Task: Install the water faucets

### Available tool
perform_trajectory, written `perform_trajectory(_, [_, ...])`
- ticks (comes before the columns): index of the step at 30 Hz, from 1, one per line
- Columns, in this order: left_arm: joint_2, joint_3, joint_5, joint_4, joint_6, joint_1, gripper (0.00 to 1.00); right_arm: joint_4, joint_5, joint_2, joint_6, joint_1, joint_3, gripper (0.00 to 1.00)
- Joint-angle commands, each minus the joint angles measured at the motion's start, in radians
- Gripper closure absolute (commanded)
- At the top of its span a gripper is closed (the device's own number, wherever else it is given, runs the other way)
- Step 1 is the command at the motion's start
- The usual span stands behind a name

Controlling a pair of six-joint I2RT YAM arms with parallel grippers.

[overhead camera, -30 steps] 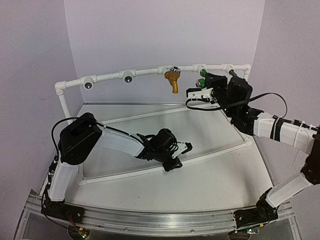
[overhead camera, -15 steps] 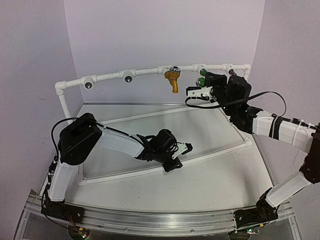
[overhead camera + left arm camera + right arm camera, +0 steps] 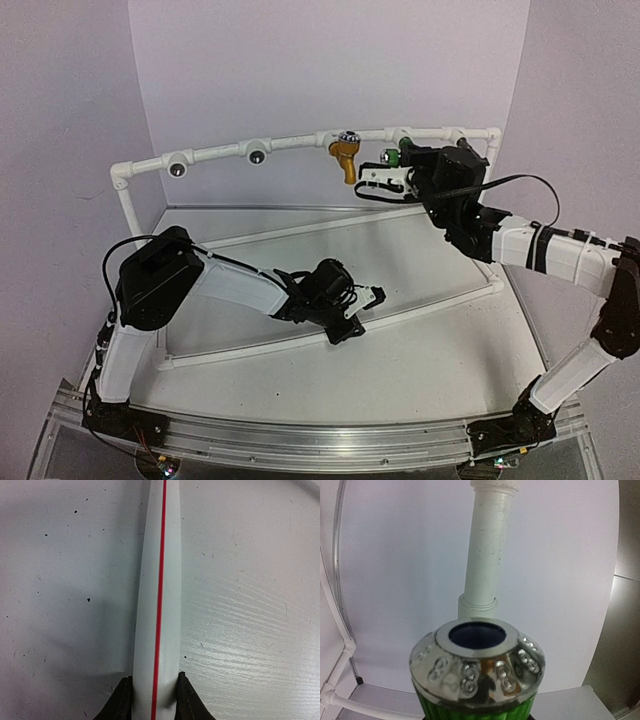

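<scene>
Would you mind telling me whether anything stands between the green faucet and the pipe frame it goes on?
Nothing visible does: the green faucet faces the white pipe frame directly, and the mustard-yellow faucet hangs off to its side.

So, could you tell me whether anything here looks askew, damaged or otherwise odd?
Nothing stands out. The mustard-yellow faucet hangs from the white pipe frame. The right gripper holds the green faucet up beside that frame, not yet seated. The left gripper clamps the red-striped pipe on the table. No damage shows.

Soft even light, faint shadows, fisheye edges
</scene>
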Motion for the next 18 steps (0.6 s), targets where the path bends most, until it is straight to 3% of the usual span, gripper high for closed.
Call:
perform_trajectory(1, [0.005, -0.043, 0.051, -0.107, -0.036, -0.042, 1.00, 0.020, 0.060, 0.028, 0.114, -0.011, 0.063, 1.00])
perform_trajectory(18, [0.006, -0.042, 0.043, -0.108, -0.035, -0.042, 1.00, -0.037, 0.051, -0.007, 0.319, -0.110, 0.066, 1.00])
